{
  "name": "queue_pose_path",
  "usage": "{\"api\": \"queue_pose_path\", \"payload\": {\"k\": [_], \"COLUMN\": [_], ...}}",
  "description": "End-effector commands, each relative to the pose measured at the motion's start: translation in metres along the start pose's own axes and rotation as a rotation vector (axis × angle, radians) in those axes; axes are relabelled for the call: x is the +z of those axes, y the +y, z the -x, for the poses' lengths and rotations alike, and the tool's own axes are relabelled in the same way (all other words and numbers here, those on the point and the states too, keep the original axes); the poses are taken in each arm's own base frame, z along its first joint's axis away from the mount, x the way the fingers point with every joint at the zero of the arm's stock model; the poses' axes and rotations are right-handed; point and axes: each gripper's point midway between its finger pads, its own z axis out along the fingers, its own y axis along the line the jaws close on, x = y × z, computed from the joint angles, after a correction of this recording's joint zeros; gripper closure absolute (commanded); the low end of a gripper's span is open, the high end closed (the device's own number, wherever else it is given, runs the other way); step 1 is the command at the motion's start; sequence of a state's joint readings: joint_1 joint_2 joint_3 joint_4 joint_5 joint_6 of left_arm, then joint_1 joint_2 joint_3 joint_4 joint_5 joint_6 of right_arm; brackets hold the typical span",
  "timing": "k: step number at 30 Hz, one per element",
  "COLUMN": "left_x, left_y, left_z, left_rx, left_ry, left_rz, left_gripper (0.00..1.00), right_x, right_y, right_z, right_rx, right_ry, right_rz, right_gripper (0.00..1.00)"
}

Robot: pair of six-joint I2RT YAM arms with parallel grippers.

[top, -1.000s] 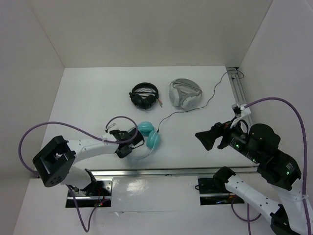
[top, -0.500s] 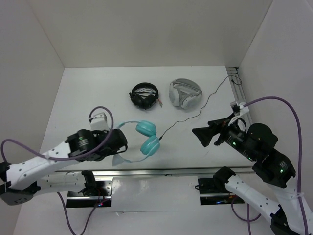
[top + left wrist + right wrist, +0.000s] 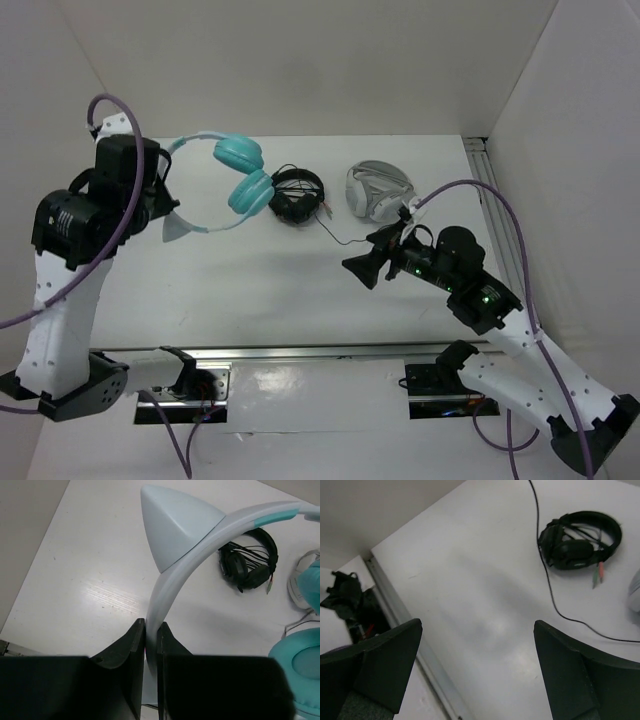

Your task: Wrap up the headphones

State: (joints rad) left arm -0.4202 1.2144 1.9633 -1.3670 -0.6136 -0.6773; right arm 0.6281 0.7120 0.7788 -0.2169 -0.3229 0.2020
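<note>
Held up off the table [image 3: 250, 285] in the left tool [image 3: 160, 197]: the headphones [image 3: 249, 192], over the far left part of the surface. Clamped narrow on the pale headband, both fingers [image 3: 132, 645] pressed flat against it just below 1 cat-ear point. Arching from there up and to the right in the left wrist view, with a teal strip near the top and 1 teal cushion at the lower right edge. From above, 2 teal cups side by side, just left of the black headphones [image 3: 297, 195]. Trailing from the cups, a thin black cable [image 3: 547, 580], passing beside the black headphones and on across the table toward the right tool [image 3: 356, 268]. Spread wide, gripping nothing, poised above bare table near the middle. Just beyond the right tool, the grey-white headphones [image 3: 378, 190], flat on the table beside the black pair.
</note>
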Motion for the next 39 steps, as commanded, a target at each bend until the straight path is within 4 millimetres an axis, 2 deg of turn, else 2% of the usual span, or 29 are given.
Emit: {"api": "queue_pose_path", "payload": {"k": [1,3,5,7,9,10,12,15,16,18,19,20,21,22,23,24,25,26,28,29,30,32,36,38,39], "left_x": [-0.006,-0.007,-0.008,-0.011,-0.009,-0.013,-0.015,-0.022,-0.029,-0.029,-0.033,-0.033,-0.032,-0.034,-0.033,-0.033,-0.035,-0.037,-0.038,-0.038,-0.038,-0.037,-0.038,-0.035,-0.034], "left_y": [-0.024,-0.026,-0.022,-0.029,-0.029,-0.028,-0.026,-0.034,-0.037,-0.037,-0.036,-0.036,-0.034,-0.031,-0.029,-0.028,-0.028,-0.026,-0.023,-0.023,-0.023,-0.023,-0.025,-0.024,-0.022], "left_z": [0.023,0.028,0.029,0.025,0.022,0.023,0.021,0.018,0.016,0.016,0.017,0.017,0.018,0.019,0.02,0.021,0.023,0.024,0.028,0.028,0.032,0.032,0.034,0.032,0.036], "left_rx": [0.063,0.033,0.023,0.029,0.03,0.027,0.023,0.011,0.01,-0.003,-0.006,-0.006,-0.016,-0.023,-0.024,-0.036,-0.039,-0.057,-0.088,-0.088,-0.101,-0.105,-0.106,-0.105,-0.118], "left_ry": [-0.016,-0.012,-0.018,0.0,0.02,0.009,0.012,0.03,0.033,0.036,0.027,0.026,0.022,0.012,0.006,0.004,-0.004,-0.014,-0.026,-0.026,-0.04,-0.039,-0.043,-0.039,-0.054], "left_rz": [-0.171,-0.204,-0.211,-0.266,-0.281,-0.286,-0.29,-0.348,-0.381,-0.382,-0.386,-0.386,-0.372,-0.368,-0.357,-0.347,-0.351,-0.344,-0.329,-0.329,-0.325,-0.325,-0.338,-0.326,-0.311], "left_gripper": [1.0,1.0,1.0,1.0,1.0,1.0,1.0,1.0,1.0,1.0,1.0,1.0,1.0,1.0,1.0,1.0,1.0,1.0,1.0,1.0,1.0,1.0,1.0,1.0,1.0], "right_x": [0.029,0.05,0.06,0.072,0.083,0.087,0.096,0.113,0.12,0.128,0.134,0.137,0.139,0.142,0.146,0.148,0.15,0.154,0.155,0.152,0.151,0.145,0.137,0.135,0.134], "right_y": [-0.033,-0.052,-0.058,-0.063,-0.071,-0.072,-0.074,-0.08,-0.085,-0.085,-0.09,-0.091,-0.098,-0.095,-0.102,-0.103,-0.104,-0.107,-0.102,-0.104,-0.102,-0.097,-0.1,-0.104,-0.105], "right_z": [0.031,0.017,0.008,0.005,-0.013,-0.007,-0.019,-0.029,-0.045,-0.05,-0.061,-0.063,-0.066,-0.071,-0.084,-0.087,-0.096,-0.105,-0.109,-0.123,-0.122,-0.134,-0.142,-0.142,-0.141], "right_rx": [-0.133,-0.145,-0.143,-0.146,-0.148,-0.156,-0.153,-0.124,-0.115,-0.118,-0.11,-0.111,-0.096,-0.094,-0.072,-0.05,-0.032,-0.012,0.005,0.014,0.015,0.028,0.031,0.033,0.034], "right_ry": [-0.146,-0.099,-0.089,-0.101,-0.071,-0.102,-0.085,-0.091,-0.057,-0.06,-0.034,-0.038,-0.036,-0.025,0.004,0.009,0.031,0.053,0.051,0.073,0.051,0.071,0.076,0.08,0.081], "right_rz": [-0.117,-0.163,-0.165,-0.163,-0.168,-0.163,-0.144,-0.128,-0.125,-0.101,-0.106,-0.105,-0.118,-0.092,-0.091,-0.067,-0.062,-0.067,-0.034,-0.039,-0.035,-0.027,-0.052,-0.081,-0.091], "right_gripper": [0.0,0.0,0.0,0.0,0.0,0.0,0.05,0.16,0.17,0.24,0.28,0.32,0.4,0.46,0.53,0.62,0.96,1.0,1.0,0.98,0.95,0.85,0.85,0.98,1.0]}}
